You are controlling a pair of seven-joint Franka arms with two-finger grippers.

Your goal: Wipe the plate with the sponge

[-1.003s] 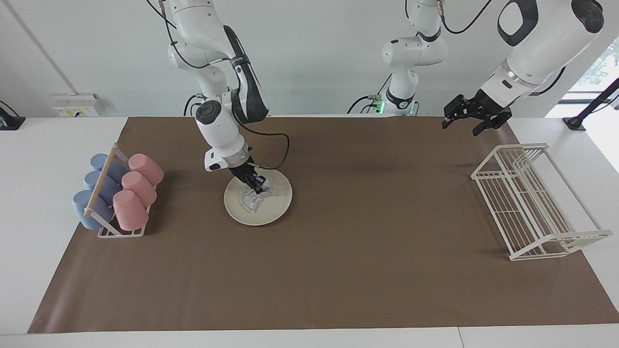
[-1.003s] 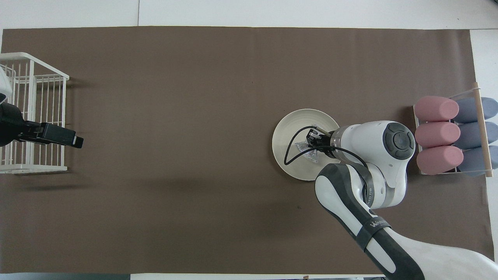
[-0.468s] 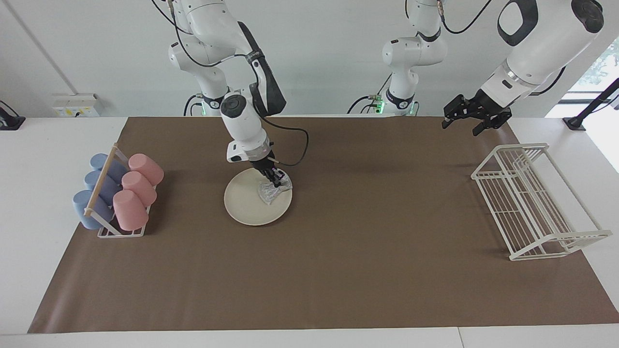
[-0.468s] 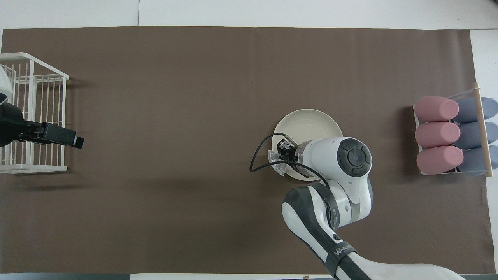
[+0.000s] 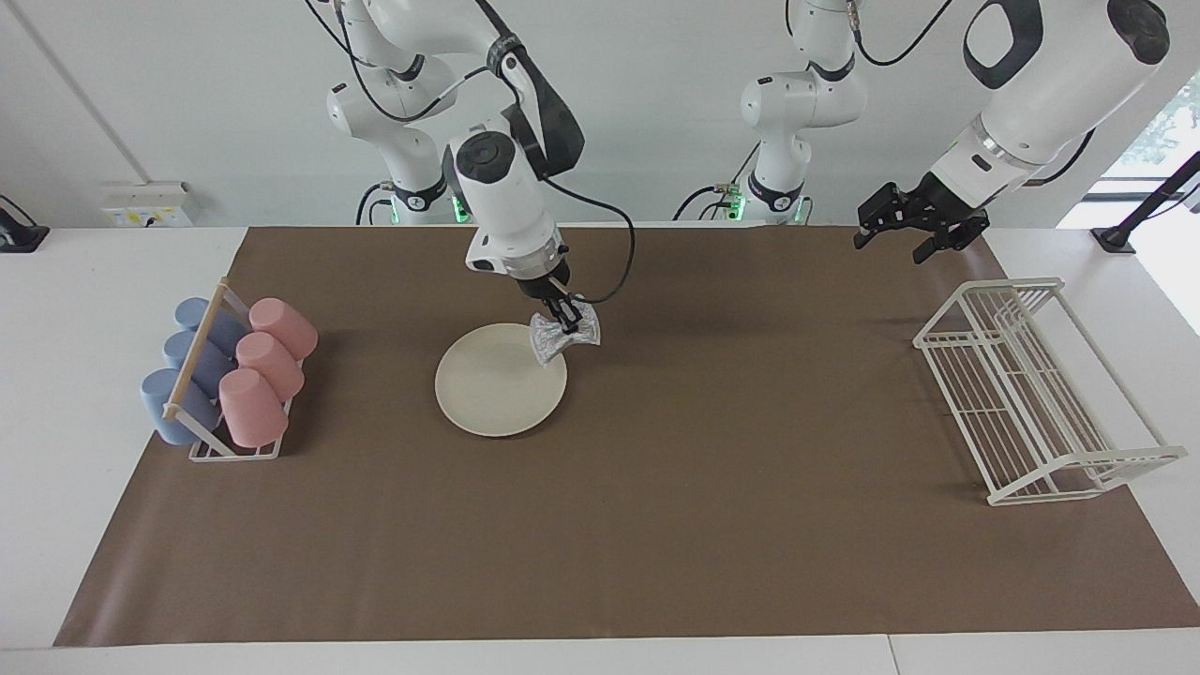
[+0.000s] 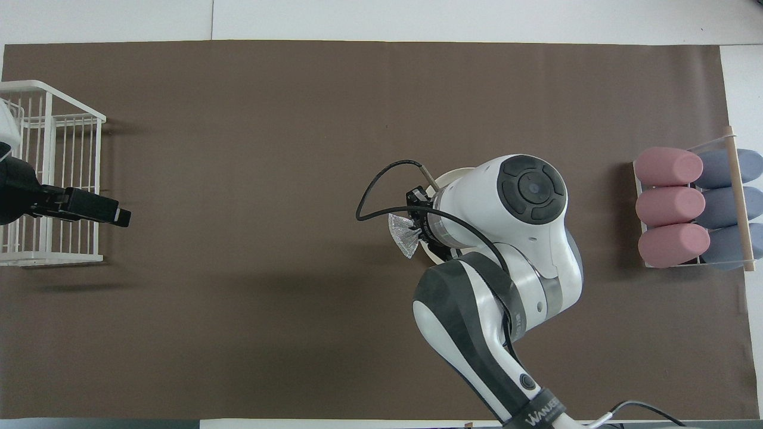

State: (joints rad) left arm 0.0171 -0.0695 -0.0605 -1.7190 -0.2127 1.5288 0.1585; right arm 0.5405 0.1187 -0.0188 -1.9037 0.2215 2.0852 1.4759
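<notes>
Over the plate's (image 5: pixel 497 384) rim, the right gripper (image 5: pixel 566 323) pinches the sponge (image 5: pixel 564 337); the left gripper (image 5: pixel 914 228) waits agape above the wire rack (image 5: pixel 1036 394).

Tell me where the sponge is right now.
The sponge is off the table, pinched in the shut right gripper, over the plate's rim on the side toward the left arm's end, as the facing view shows.

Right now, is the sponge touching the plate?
Apart. In the facing view the right tool holds the sponge lifted above the plate, at its edge toward the left arm's end, and the whole plate surface is bare.
</notes>
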